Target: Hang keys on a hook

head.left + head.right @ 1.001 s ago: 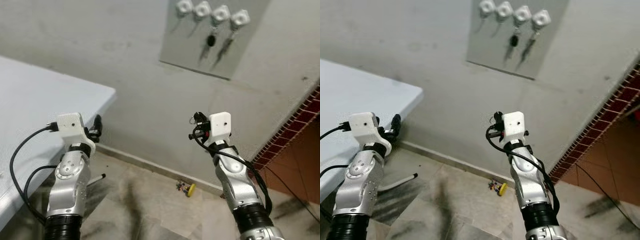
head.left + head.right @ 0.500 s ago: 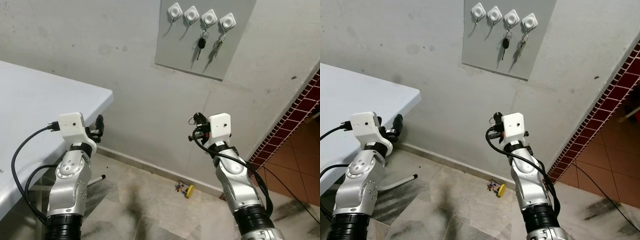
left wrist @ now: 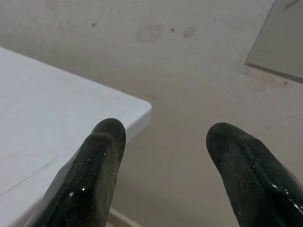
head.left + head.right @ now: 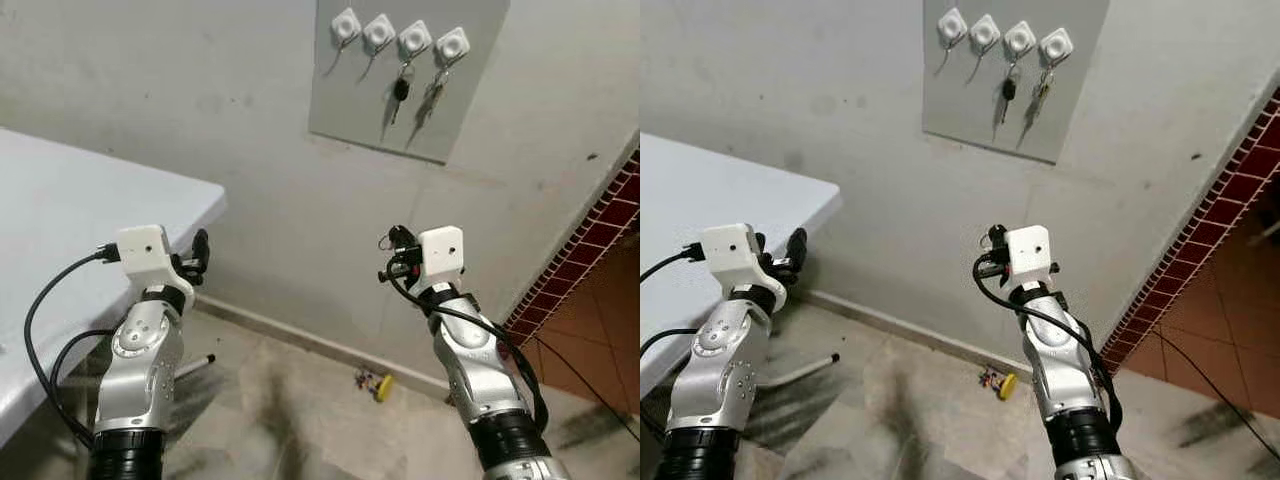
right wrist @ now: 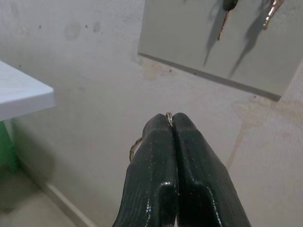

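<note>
Two hung keys; four wall hooks

Two silver jointed arms are showing ribbed black cuffs at their bases and white boxy wrist housings. Black cables are looping beside each arm. The left gripper and right gripper are carrying glossy black textured fingers.

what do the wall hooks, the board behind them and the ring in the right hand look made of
Wall hooks: probably white plastic, moulded square bases with a slight sheen.
Board: a flat grey panel, matte, thin edge; metal or painted sheet, can't tell.
Ring, pinched in the right hand: thin shiny wire, likely steel.
</note>
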You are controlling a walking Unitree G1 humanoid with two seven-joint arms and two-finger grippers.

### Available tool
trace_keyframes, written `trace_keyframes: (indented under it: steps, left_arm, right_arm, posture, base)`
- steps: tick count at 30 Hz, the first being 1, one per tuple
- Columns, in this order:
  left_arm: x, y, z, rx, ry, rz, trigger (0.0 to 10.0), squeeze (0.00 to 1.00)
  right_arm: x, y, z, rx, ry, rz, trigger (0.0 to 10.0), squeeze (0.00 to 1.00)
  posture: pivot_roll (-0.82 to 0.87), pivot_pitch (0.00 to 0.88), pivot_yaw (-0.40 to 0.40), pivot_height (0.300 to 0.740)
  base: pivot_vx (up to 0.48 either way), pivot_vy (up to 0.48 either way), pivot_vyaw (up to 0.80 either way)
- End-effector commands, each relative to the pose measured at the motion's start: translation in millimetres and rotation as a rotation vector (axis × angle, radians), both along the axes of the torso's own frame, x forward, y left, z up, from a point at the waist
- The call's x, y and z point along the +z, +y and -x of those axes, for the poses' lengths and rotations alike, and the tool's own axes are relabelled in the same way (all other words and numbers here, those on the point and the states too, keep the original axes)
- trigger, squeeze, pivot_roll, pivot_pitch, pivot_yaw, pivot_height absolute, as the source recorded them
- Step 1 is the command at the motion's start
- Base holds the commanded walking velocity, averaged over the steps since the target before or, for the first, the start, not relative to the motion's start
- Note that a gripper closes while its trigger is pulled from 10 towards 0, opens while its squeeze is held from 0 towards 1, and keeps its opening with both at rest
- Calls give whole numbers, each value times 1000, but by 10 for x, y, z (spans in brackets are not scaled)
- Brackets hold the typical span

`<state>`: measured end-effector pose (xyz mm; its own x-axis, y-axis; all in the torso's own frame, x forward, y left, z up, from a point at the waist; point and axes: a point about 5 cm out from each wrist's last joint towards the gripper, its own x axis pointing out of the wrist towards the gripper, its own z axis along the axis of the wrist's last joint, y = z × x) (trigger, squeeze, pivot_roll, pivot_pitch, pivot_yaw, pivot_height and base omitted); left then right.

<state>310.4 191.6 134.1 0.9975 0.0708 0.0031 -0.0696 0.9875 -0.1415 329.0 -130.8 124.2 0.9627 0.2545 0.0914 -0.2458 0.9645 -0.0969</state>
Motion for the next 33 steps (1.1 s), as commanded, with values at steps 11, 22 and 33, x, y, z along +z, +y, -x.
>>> trace_keyframes:
  steps: [11,22,33]
  left_arm:
    - [58,-19,-25,-18,-15,-7,10000,0]
    - [58,-27,-21,-17,-15,-6,10000,0]
    - [51,-34,-6,-18,-15,-5,10000,0]
  right_arm:
    - [60,0,-5,-6,-21,-1,10000,0]
    - [60,3,-5,-2,-21,-1,10000,0]
    - [61,14,2,4,-22,0,10000,0]
  posture:
    - [-112,0,-63,740]
    - [-110,0,-65,740]
    - [-107,0,-68,740]
  base:
    - [403,0,0]
    - [403,0,0]
    - [404,0,0]
